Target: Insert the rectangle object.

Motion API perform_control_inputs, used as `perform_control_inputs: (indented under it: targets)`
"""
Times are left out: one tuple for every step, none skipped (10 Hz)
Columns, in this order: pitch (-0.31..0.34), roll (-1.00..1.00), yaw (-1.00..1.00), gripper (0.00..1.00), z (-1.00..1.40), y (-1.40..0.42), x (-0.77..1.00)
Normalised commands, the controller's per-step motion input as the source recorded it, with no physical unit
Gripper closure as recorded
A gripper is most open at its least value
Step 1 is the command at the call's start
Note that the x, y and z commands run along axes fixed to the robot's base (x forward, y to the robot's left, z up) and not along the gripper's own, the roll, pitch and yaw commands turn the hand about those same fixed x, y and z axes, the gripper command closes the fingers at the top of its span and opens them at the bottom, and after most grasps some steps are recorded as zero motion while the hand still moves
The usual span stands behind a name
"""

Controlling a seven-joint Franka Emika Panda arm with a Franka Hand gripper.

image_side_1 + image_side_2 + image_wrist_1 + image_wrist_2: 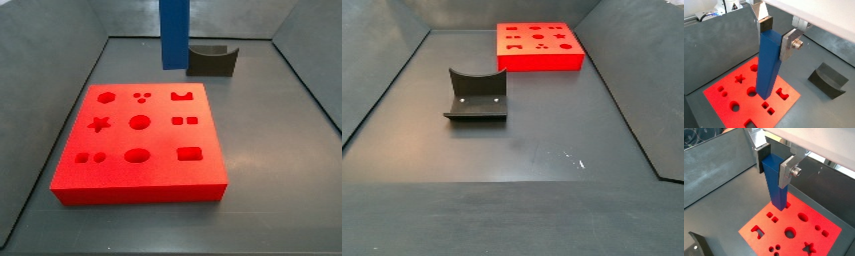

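Two silver fingers of the gripper (776, 31) clamp the stiff, smooth-faced rectangle object (768, 62) near its top, upright above the red slab (737, 95).

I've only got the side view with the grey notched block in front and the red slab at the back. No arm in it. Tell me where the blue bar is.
Observer: The hand has it. In both wrist views the blue bar stands upright, clamped at its upper end between the two silver fingers, up above the red slab.
Operator: Say whether it's in a hole yet.
Observer: No. In a side view the bar's lower end hangs in the air, apart from the slab, and every hole in the slab's top face shows open.
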Motion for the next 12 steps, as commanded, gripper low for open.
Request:
perform_control_inputs:
  targets:
    - [0.017,0.25,0.03,1.0,0.0,-0.29,0.08]
    - [0.076,0.35,0.03,1.0,0.01,-0.59,0.37]
    - [0.059,0.23,0.0,1.0,0.01,-0.71,0.6]
    - [0.046,0.22,0.0,1.0,0.0,-0.71,0.64]
    - [0.051,0.36,0.0,1.0,0.0,-0.52,0.73]
    - [0.05,0.5,0.0,1.0,0.02,-0.31,0.75]
    - [0.046,0.5,0.0,1.0,0.0,-0.17,0.74]
    - [0.007,0.49,0.03,1.0,-0.17,-0.17,0.81]
    - [0.0,0.26,0.22,1.0,-0.47,-0.13,0.65]
    - [0.0,0.19,0.29,1.0,-0.7,-0.23,0.55]
    - [0.0,0.19,0.27,1.0,-0.86,-0.46,0.34]
    - [-0.076,0.09,0.2,1.0,-0.77,-0.38,0.09]
